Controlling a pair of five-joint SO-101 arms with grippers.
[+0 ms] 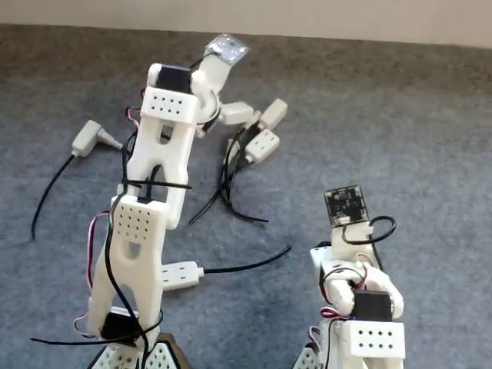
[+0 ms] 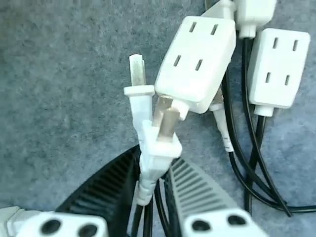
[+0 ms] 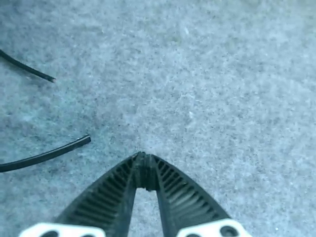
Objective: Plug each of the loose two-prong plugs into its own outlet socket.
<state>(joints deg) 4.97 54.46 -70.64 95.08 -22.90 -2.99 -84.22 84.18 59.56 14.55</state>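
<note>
My left gripper is shut on a white two-prong plug and holds it against the edge of a white outlet block. Both prongs are at the block's near edge, outside any socket. A second outlet block lies close by. In the high view this cluster of outlets lies at the top centre, where the left arm stretches out. Another outlet block, with a plug in it, lies far left. My right gripper is shut, with nothing in it, over bare carpet.
A further outlet block on a black cable lies beside the left arm's base. Black cables loop below the outlet cluster, and two cut cable ends lie near the right gripper. Grey carpet covers the table.
</note>
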